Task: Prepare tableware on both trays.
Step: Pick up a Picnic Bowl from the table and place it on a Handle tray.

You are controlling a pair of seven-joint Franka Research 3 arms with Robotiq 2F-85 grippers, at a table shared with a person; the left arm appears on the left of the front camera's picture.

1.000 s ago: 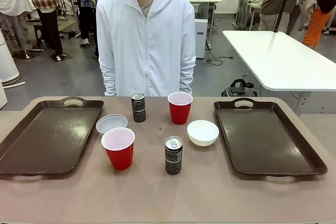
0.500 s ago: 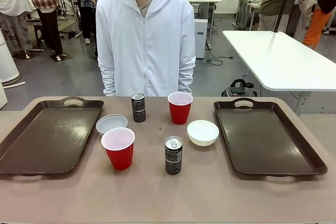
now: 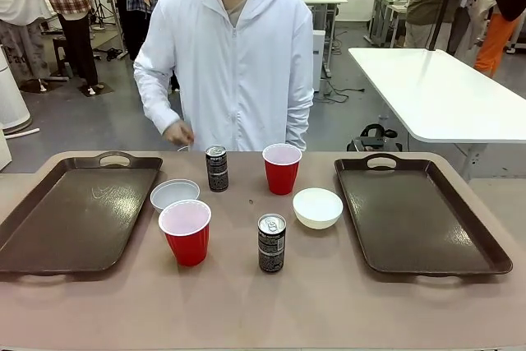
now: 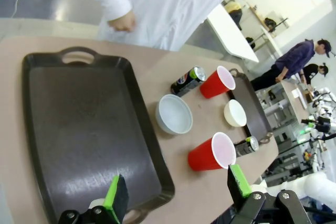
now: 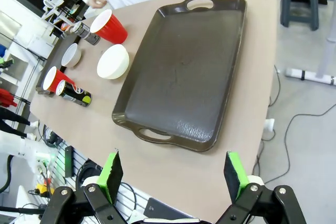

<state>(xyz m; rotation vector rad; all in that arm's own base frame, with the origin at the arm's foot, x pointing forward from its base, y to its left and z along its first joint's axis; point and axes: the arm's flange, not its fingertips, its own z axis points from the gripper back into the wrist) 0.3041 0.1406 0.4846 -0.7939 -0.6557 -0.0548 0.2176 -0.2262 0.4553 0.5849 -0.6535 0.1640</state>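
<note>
Two brown trays lie empty, the left tray (image 3: 74, 211) and the right tray (image 3: 419, 211). Between them stand two red cups (image 3: 186, 232) (image 3: 282, 168), two white bowls (image 3: 174, 195) (image 3: 317, 207) and two black cans (image 3: 217, 168) (image 3: 271, 242). My left gripper (image 4: 177, 190) hangs open high above the near end of the left tray (image 4: 79, 129), holding nothing. My right gripper (image 5: 172, 170) is open too, high above the table's near edge by the right tray (image 5: 184, 72). A person's hand (image 3: 177, 133) hovers at the far edge to the left of the far can.
The person in a white jacket (image 3: 234, 55) stands at the far side, centred. Bare table (image 3: 263, 310) runs along the front edge. A white table (image 3: 444, 96) and other people stand farther back.
The person has lifted one arm from their side and brought that hand up to the table's far edge. Tableware, trays and both grippers stay as they were.
</note>
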